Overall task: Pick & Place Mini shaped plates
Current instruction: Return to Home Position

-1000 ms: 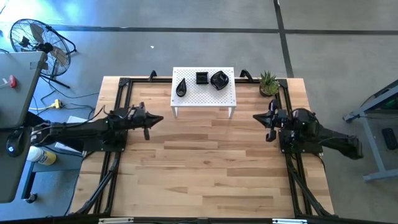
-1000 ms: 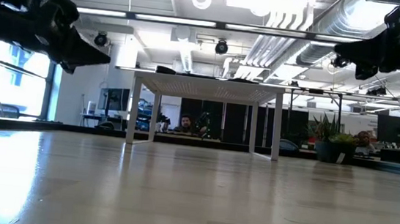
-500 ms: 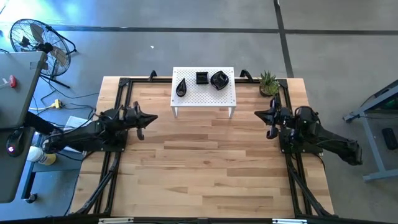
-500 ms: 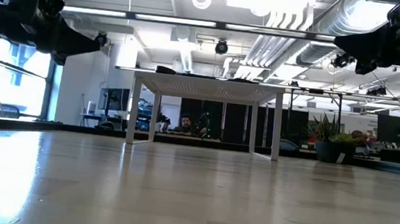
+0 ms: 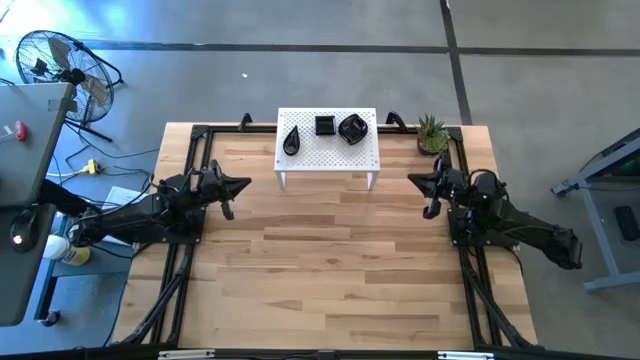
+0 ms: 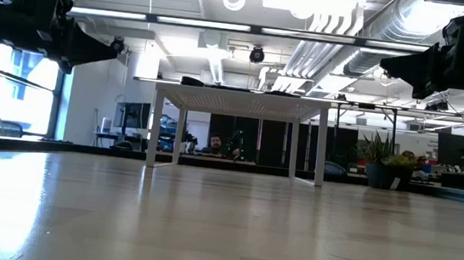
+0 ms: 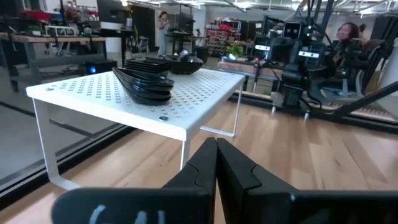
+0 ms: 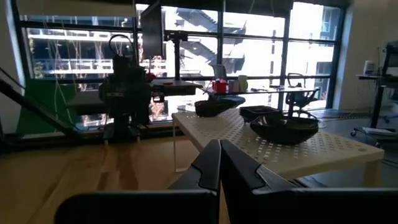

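Observation:
Three groups of glossy black mini plates rest on the top of a white perforated stand [image 5: 327, 147] at the table's far edge: a teardrop stack [image 5: 291, 140] [image 7: 149, 84], a square one [image 5: 325, 125] [image 8: 261, 112] and a rounded one [image 5: 352, 129] [image 8: 284, 129]. My left gripper [image 5: 243, 184] [image 7: 216, 149] hovers level and shut, left of the stand and a little nearer. My right gripper [image 5: 413, 181] [image 8: 219, 152] hovers shut to the stand's right. Neither holds anything.
A small green potted plant [image 5: 432, 133] stands at the far right corner, beside the stand. Black frame rails [image 5: 195, 150] run along the table's left, right and far sides. Bare wooden tabletop [image 5: 330, 260] lies between the arms and toward the near edge.
My left gripper has drawn back toward the table's left edge and tipped up from a downward slant to level. My right gripper has swung slightly toward the far edge and the stand. Both have stayed shut, and the plates have not moved.

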{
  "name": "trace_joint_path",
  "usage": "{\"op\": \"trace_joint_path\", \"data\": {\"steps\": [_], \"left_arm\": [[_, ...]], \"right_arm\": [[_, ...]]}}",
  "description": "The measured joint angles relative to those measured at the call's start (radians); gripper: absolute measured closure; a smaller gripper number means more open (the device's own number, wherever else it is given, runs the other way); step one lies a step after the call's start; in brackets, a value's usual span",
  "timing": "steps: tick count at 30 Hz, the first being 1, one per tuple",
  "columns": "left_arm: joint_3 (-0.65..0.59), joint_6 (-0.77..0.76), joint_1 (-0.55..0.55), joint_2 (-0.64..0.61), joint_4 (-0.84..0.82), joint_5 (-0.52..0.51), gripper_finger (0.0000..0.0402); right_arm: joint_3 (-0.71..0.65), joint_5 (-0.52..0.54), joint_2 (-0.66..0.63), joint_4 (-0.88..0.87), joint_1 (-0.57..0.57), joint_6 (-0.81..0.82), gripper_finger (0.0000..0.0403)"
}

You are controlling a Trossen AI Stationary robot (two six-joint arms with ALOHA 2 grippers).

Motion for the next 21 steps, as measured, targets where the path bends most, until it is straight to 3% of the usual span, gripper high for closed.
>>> {"op": "trace_joint_path", "data": {"steps": [2, 7, 15, 21], "left_arm": [[-0.001, -0.003, 0.0, 0.0, 0.001, -0.003, 0.0401], [-0.014, -0.007, 0.0, 0.0, 0.016, -0.028, 0.0401], [-0.014, -0.007, 0.0, 0.006, 0.022, -0.007, 0.0401], [-0.015, -0.032, 0.0, 0.008, 0.023, 0.025, 0.0401]], "right_arm": [[0.0, 0.039, 0.0, 0.009, 0.006, 0.0, 0.0403], [0.0, 0.268, 0.002, -0.008, 0.046, -0.002, 0.0403], [0.0, 0.399, 0.003, 0.036, 0.132, 0.07, 0.0403], [0.0, 0.392, 0.003, 0.024, 0.174, 0.014, 0.0402]]}}
